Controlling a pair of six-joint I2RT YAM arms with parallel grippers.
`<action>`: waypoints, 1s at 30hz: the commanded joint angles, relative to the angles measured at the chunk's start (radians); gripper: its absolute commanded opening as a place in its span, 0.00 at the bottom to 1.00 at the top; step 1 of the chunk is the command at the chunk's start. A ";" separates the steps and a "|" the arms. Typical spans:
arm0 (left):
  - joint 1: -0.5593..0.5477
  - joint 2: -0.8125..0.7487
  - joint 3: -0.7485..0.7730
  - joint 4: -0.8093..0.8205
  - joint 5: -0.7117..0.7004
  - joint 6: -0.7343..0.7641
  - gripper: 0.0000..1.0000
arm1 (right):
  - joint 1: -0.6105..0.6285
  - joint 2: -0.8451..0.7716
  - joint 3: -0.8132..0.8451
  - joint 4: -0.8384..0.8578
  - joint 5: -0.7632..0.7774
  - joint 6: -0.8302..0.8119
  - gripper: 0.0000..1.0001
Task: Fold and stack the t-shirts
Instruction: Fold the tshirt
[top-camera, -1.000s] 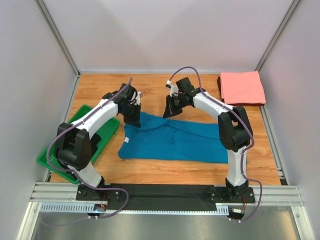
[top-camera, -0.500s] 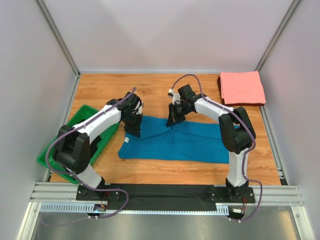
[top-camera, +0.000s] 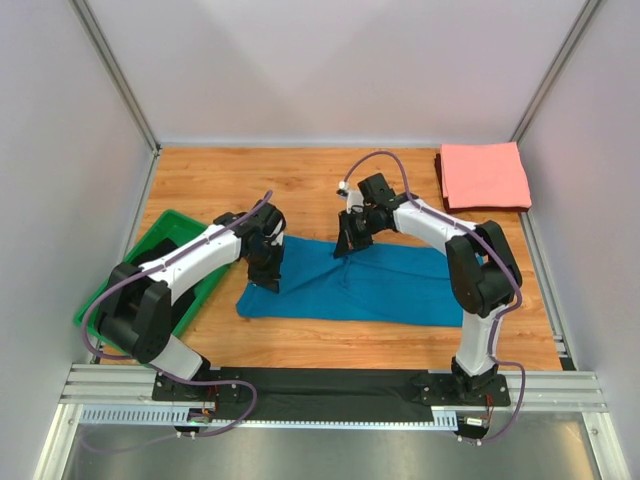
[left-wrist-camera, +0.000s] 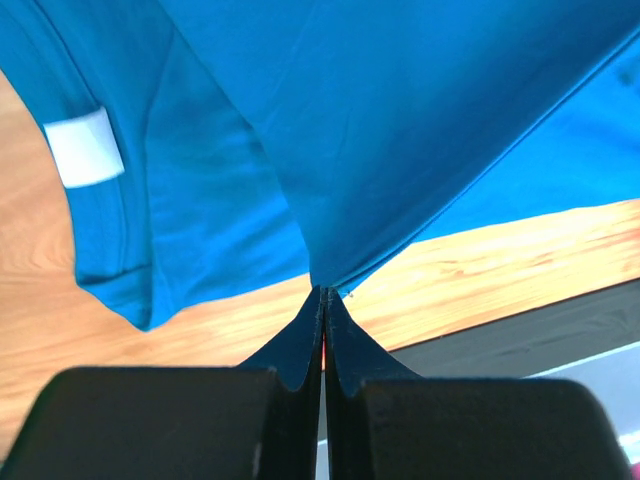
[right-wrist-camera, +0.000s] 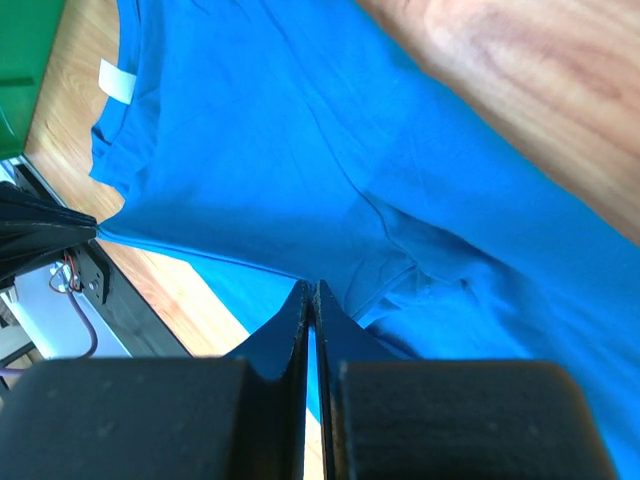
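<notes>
The teal-blue t-shirt (top-camera: 385, 285) lies as a long band across the middle of the table, its far edge lifted. My left gripper (top-camera: 266, 276) is shut on that edge near the shirt's left end; in the left wrist view the cloth (left-wrist-camera: 400, 120) fans out from the pinched tips (left-wrist-camera: 323, 291), and the white neck label (left-wrist-camera: 85, 148) shows at left. My right gripper (top-camera: 343, 246) is shut on the same edge near the shirt's middle, where the taut fold meets its tips (right-wrist-camera: 311, 288). The salmon-pink t-shirt (top-camera: 485, 175) lies folded at the far right corner.
A green bin (top-camera: 165, 235) sits at the left edge, under the left arm. A black mat (top-camera: 330, 382) runs along the near edge between the arm bases. White walls close in the table on three sides.
Both grippers have come toward the near side and lower, drawing the teal shirt's far edge over the rest. The shirt now looks narrower front to back.
</notes>
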 joint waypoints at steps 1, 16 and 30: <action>-0.013 -0.035 -0.025 -0.038 -0.020 -0.038 0.00 | 0.008 -0.056 -0.027 0.042 -0.002 -0.014 0.00; -0.027 -0.007 0.008 -0.133 -0.138 -0.052 0.20 | 0.034 -0.166 -0.080 -0.036 0.137 0.040 0.25; -0.077 0.201 0.246 0.126 0.112 0.112 0.31 | 0.028 -0.145 -0.018 -0.195 0.449 0.001 0.33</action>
